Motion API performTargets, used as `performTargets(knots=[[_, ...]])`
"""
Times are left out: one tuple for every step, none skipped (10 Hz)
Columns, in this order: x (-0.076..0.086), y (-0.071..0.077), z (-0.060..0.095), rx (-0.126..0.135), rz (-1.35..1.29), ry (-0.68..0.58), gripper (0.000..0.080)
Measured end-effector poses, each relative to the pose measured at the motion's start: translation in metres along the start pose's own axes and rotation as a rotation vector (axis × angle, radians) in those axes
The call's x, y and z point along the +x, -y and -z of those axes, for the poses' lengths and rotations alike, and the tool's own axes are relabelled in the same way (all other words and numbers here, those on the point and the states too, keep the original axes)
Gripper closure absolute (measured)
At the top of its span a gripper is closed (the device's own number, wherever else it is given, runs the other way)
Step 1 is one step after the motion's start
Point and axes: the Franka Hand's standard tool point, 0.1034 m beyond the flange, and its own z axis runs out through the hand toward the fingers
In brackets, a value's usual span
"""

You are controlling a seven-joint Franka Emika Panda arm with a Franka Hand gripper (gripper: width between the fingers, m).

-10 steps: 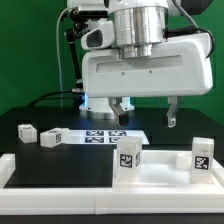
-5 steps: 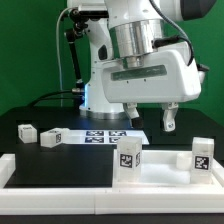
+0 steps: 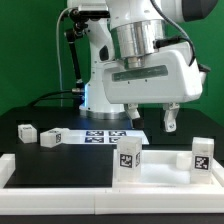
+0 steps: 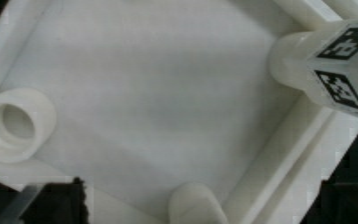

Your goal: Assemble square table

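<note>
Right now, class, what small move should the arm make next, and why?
Probably lower the open, empty gripper toward the tabletop, beside the centre upright leg. An upright leg and a second upright leg stand on the tabletop, and a round socket shows empty.

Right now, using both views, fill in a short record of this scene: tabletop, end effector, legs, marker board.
tabletop: white, rimmed, at the front
end effector: open, empty, above the tabletop
standing legs: centre leg and corner leg, both upright on the tabletop
loose legs: end leg and inner leg, on the black table at the exterior view's left
socket: round, unfilled, in the tabletop
marker board: flat, behind the tabletop
</note>
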Motion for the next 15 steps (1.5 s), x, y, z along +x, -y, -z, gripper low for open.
performTargets(knots=[[-0.004, -0.015, -0.002, -0.004, -0.056, 0.013, 0.015], [-0.009, -0.024, -0.002, -0.014, -0.095, 0.021, 0.015], [-0.018, -0.031, -0.008, -0.026, -0.199, 0.031, 0.015], [-0.023, -0.033, -0.017, -0.015, -0.277, 0.017, 0.015], [-0.024, -0.032, -0.022, -0.002, -0.267, -0.001, 0.015], [-0.023, -0.032, -0.021, -0.004, -0.265, 0.003, 0.015], [-0.023, -0.032, -0.021, -0.004, -0.265, 0.002, 0.015], [-0.024, -0.032, -0.022, -0.006, -0.265, 0.003, 0.015], [-0.024, -0.032, -0.022, -0.006, -0.265, 0.003, 0.015], [-0.024, -0.034, -0.022, -0.002, -0.282, 0.002, 0.015], [-0.031, -0.051, -0.029, 0.003, -0.371, 0.001, 0.015], [-0.047, -0.074, -0.04, -0.027, -0.419, 0.01, 0.015], [-0.052, -0.084, -0.052, -0.042, -0.445, 0.008, 0.015], [-0.049, -0.09, -0.061, -0.047, -0.477, 0.001, 0.015], [-0.049, -0.094, -0.068, -0.055, -0.509, 0.002, 0.015]])
